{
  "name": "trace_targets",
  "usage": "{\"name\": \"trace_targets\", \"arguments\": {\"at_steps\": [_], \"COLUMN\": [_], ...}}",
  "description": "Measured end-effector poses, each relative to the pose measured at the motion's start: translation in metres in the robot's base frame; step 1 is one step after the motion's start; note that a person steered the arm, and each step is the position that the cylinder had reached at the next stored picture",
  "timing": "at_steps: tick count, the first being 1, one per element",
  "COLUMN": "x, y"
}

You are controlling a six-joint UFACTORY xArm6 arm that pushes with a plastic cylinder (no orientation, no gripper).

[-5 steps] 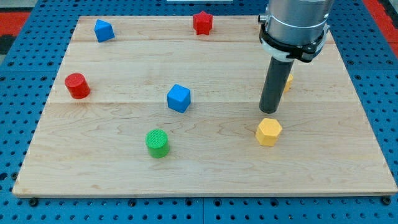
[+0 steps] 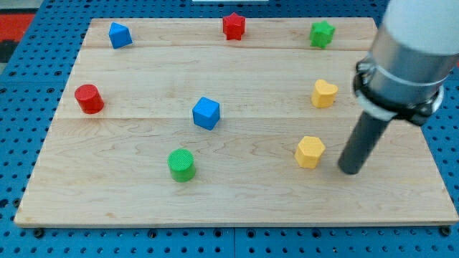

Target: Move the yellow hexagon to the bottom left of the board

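Note:
The yellow hexagon (image 2: 310, 152) lies on the wooden board (image 2: 237, 201), right of centre and towards the view's bottom. My tip (image 2: 350, 170) rests on the board just to the right of the hexagon and slightly lower, a small gap apart from it. The dark rod rises up and to the right into the grey arm body at the view's right edge.
A yellow heart-like block (image 2: 324, 93) lies above the hexagon. A green star (image 2: 322, 33), red star (image 2: 234, 26) and blue block (image 2: 119, 34) sit along the top. A blue cube (image 2: 206, 112), green cylinder (image 2: 181, 165) and red cylinder (image 2: 89, 98) lie to the left.
My tip has moved from just above the yellow hexagon to its right and lower side. The arm no longer hides the green star and the yellow heart-like block. No block has moved.

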State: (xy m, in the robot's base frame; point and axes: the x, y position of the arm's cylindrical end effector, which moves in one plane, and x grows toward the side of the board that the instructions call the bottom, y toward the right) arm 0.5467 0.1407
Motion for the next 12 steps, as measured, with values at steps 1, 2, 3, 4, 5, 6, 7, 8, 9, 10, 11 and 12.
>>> {"name": "trace_targets", "arguments": {"at_steps": [1,2,3,4,5,6,7,8,9,10,11,12], "x": [-0.036,-0.076,-0.08,-0.061,-0.066,-0.058,-0.034,-0.029,-0.033,-0.023,-0.02,0.003], "y": [-0.044,-0.021,-0.063,-0.165,-0.184,-0.162,-0.204,-0.268,-0.294,-0.293,-0.243,-0.25]}}
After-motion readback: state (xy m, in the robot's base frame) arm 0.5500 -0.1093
